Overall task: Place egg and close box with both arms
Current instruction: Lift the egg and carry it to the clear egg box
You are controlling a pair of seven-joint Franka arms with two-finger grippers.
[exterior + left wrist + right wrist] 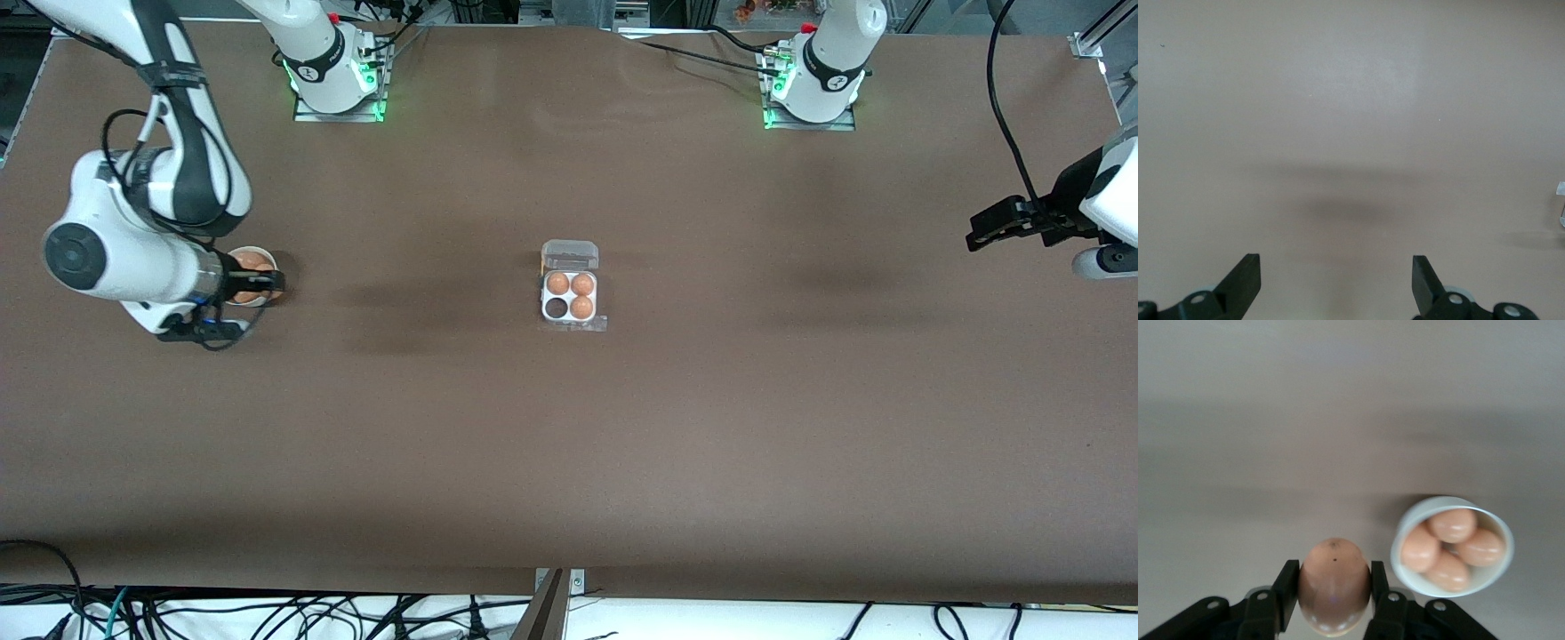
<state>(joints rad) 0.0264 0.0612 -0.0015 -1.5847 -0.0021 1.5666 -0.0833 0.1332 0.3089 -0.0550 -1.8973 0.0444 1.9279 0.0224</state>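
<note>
Clenching our right claw (pixel 1335 597) on the egg (pixel 1334 585) at its sides, we judge it fragile; left claw (pixel 1336 283) waits released.

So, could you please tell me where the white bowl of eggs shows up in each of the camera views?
Front view: the white bowl sits at the right arm's end of the table, partly hidden under the right gripper.
Left wrist view: not in it.
Right wrist view: the bowl lies beside the held egg.
Shared landmark: the right gripper.
</note>
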